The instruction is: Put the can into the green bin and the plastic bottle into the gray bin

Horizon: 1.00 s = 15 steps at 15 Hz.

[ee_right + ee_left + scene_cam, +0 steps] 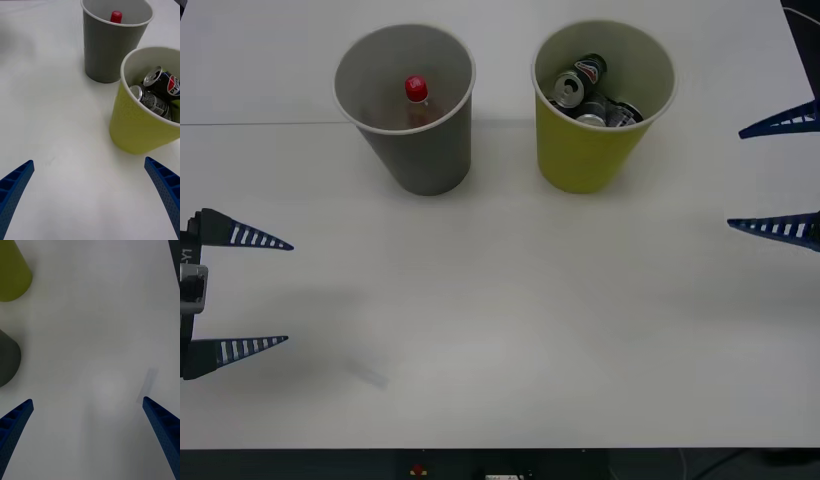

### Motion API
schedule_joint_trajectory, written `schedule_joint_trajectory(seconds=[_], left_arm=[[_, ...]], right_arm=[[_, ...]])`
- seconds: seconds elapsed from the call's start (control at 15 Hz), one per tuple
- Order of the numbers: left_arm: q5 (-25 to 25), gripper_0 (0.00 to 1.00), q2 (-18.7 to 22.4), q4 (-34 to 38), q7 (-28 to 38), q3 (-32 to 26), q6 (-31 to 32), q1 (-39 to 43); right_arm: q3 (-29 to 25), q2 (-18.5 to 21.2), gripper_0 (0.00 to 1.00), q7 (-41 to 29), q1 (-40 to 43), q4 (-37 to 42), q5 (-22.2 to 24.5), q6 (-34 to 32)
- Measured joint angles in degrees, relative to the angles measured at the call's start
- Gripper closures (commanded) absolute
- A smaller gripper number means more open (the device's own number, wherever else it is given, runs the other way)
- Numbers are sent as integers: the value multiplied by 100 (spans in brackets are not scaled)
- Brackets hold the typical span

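The gray bin (420, 140) stands at the back left of the table with the plastic bottle (417, 100) upright inside, red cap showing. To its right the green bin (588, 140) holds the can (578, 82) among other cans. In the right wrist view the green bin (138, 120), the can (157, 80) and the gray bin (108, 41) with the plastic bottle's cap (116, 16) appear ahead. My left gripper (275, 292) is open at the table's left edge, nothing in it. My right gripper (740, 180) is open at the right edge, beside the green bin.
A faint seam (270, 124) crosses the white table behind the bins. The table's front edge (500, 450) runs along the near side. In the left wrist view the bases of the green bin (13, 273) and gray bin (7, 360) stand off to one side.
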<state>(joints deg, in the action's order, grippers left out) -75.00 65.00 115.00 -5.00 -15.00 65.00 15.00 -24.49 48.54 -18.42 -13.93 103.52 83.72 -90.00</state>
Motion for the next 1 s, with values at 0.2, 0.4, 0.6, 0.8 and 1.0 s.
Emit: schedule_joint_trajectory(seconds=[0.2,0.4,0.6,0.8,1.0], left_arm=[[0,0,0,0,0,0,0,0],[0,0,0,0,0,0,0,0],[0,0,0,0,0,0,0,0],[0,0,0,0,0,0,0,0],[0,0,0,0,0,0,0,0]], right_arm=[[-43,-2,0,329,515,220,-267,0],[-184,-60,0,387,1069,673,-280,0],[-232,-63,0,447,1559,1039,-190,122],[-269,-63,0,530,1906,1242,-89,218],[-301,-62,0,595,1997,1336,-16,226]])
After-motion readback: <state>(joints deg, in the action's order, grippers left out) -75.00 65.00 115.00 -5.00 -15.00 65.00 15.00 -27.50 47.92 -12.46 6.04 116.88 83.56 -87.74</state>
